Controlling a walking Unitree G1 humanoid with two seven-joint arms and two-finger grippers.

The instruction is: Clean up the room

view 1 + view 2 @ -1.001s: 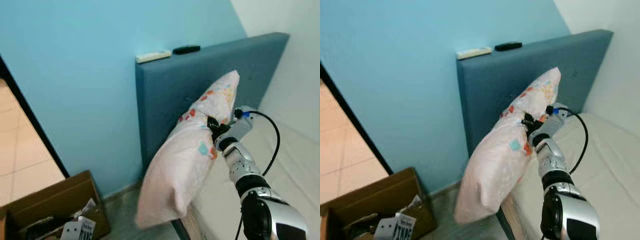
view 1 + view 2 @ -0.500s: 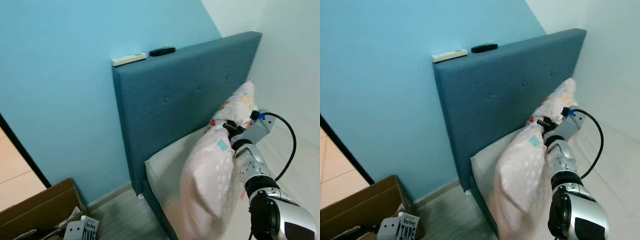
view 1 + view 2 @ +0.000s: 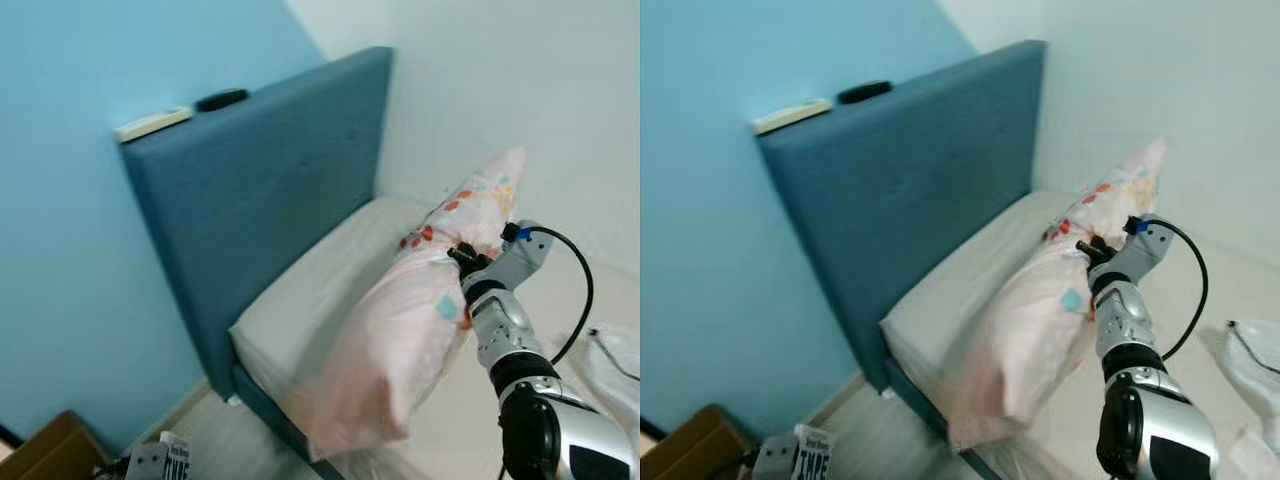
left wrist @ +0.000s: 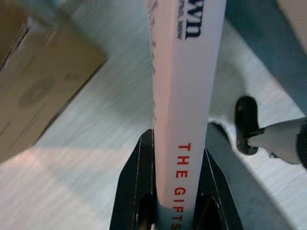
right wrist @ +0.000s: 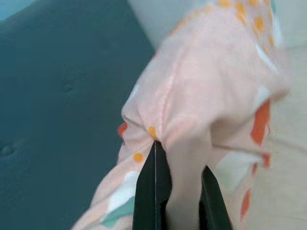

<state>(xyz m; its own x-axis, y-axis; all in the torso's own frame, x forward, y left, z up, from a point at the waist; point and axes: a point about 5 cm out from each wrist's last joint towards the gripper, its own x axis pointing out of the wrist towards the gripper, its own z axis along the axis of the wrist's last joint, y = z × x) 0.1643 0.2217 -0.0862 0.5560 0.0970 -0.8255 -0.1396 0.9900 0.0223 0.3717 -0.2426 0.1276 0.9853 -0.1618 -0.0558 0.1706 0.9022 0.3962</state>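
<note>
Right gripper (image 3: 1089,251) stays pinched shut on a fold of the pink patterned pillow (image 3: 410,325), which has swung from beside the blue headboard (image 3: 250,200) to hang over the mattress (image 3: 320,290); placement looks close. Left gripper (image 4: 175,211) clamps a white book (image 4: 184,86) above the floor.

Ahead of our right jaws stands the bed (image 3: 330,290), its bare cream mattress (image 3: 970,285) running up to the blue headboard (image 3: 250,200). Along the headboard's top edge lie a white remote (image 3: 152,123) and a dark remote (image 3: 222,99), side by side. Beneath our left jaws is the pale wood floor (image 4: 72,158), with a cardboard box (image 4: 38,91) standing on it.
</note>
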